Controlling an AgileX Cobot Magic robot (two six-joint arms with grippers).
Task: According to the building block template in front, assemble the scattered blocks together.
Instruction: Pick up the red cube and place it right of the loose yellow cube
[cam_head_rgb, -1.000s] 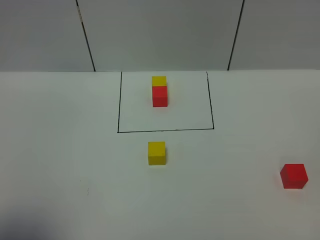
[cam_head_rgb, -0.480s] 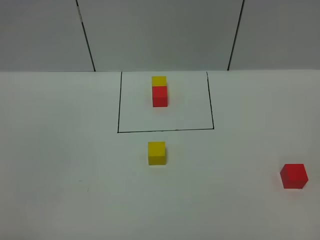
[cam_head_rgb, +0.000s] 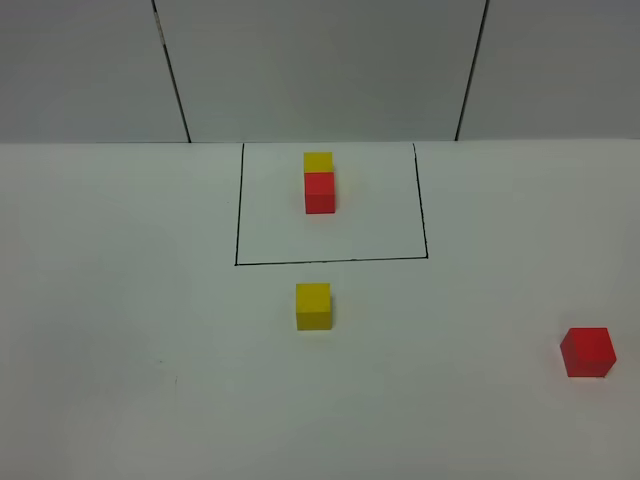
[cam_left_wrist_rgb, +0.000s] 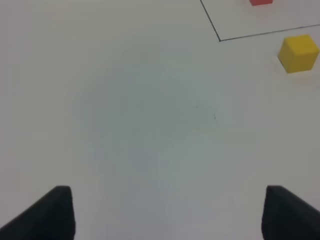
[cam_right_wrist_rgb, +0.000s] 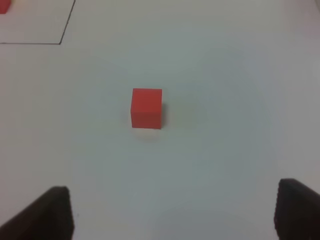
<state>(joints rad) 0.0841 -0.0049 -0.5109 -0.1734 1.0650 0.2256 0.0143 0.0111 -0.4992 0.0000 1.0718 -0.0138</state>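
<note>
Showing only cropped tips, left claw (cam_left_wrist_rgb: 167, 215) and right claw (cam_right_wrist_rgb: 172, 215) gape wide, holding nothing.

Bright, even light; the red block (cam_right_wrist_rgb: 146, 108) casts a faint shadow; wrist views look slightly soft.

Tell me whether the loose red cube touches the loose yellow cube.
No, the loose red cube sits far to the right of the loose yellow cube, with a wide gap between them.

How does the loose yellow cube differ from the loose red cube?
Colour: loose yellow cube versus loose red cube. Place: the yellow one sits centrally, just in front of the black outline; the red one lies far to the right. Both look equally sized, resting flat, ungripped.
</note>
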